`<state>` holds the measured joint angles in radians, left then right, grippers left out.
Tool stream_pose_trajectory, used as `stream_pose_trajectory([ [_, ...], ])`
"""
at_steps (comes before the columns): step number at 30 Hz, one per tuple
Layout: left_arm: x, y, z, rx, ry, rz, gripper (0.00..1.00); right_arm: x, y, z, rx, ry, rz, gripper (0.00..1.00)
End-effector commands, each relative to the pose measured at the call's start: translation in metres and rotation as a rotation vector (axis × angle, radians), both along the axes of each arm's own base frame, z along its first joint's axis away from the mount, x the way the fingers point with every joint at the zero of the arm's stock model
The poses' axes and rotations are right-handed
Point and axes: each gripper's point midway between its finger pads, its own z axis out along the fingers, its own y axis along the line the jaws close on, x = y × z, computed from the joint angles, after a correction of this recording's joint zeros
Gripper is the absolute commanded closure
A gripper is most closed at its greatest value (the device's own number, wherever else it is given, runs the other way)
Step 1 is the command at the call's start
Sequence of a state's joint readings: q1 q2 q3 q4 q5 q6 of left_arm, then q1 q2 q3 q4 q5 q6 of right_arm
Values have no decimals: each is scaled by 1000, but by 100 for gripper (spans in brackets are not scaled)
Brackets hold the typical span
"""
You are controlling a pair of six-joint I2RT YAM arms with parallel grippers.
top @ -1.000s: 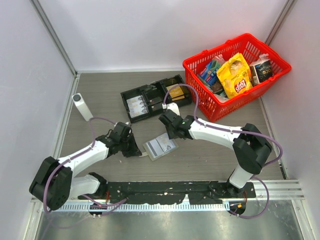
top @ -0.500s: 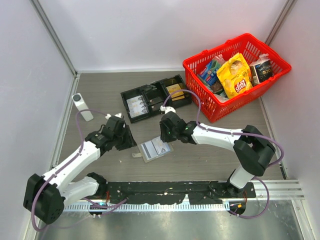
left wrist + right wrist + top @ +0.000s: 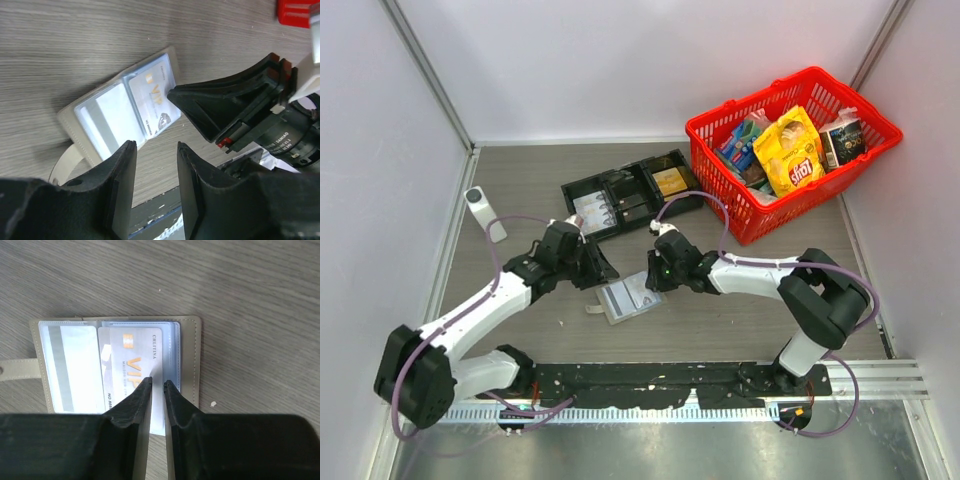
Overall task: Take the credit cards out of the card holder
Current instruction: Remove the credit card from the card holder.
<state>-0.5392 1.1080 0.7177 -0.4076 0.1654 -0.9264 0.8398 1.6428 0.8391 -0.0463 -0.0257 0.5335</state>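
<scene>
The card holder [image 3: 623,300] lies open on the table, grey with clear sleeves. It also shows in the left wrist view [image 3: 67,117] and the right wrist view [image 3: 188,360]. A whitish credit card [image 3: 129,365] printed "VIP" sits in its right half; it is seen in the left wrist view too [image 3: 152,102]. The left half holds a pale card [image 3: 75,365] in its sleeve. My right gripper [image 3: 158,384] is closed to a thin slit, with its tips down on the VIP card's right part [image 3: 653,278]. My left gripper [image 3: 156,145] is open and empty, just left of the holder [image 3: 598,272].
A long black compartmented tray [image 3: 620,195] with a gold-yellow rectangle [image 3: 670,183] lies behind the holder. A red basket [image 3: 750,97] with snack packs stands at the back right. A white cylinder [image 3: 480,205] lies at the left. The holder's strap tab [image 3: 15,369] sticks out leftward.
My left gripper has swung up and right, closer to the holder's left edge. My right gripper has drawn nearer and down onto the holder. The holder slid slightly left.
</scene>
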Motion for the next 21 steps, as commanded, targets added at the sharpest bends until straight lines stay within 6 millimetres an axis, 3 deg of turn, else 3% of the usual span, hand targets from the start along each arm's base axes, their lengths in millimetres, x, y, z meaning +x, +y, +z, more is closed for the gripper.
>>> stream_pose_trajectory([
  [1,12,-35,0,-156,3,-22,59,3,4,5,63,-15,6,79],
  [11,21,-55,-42,-168,100,-7,66,-5,-10,-6,59,20,5,79],
  [21,14,-49,-83,-138,166,43,66,-8,-17,-4,77,32,0,80],
])
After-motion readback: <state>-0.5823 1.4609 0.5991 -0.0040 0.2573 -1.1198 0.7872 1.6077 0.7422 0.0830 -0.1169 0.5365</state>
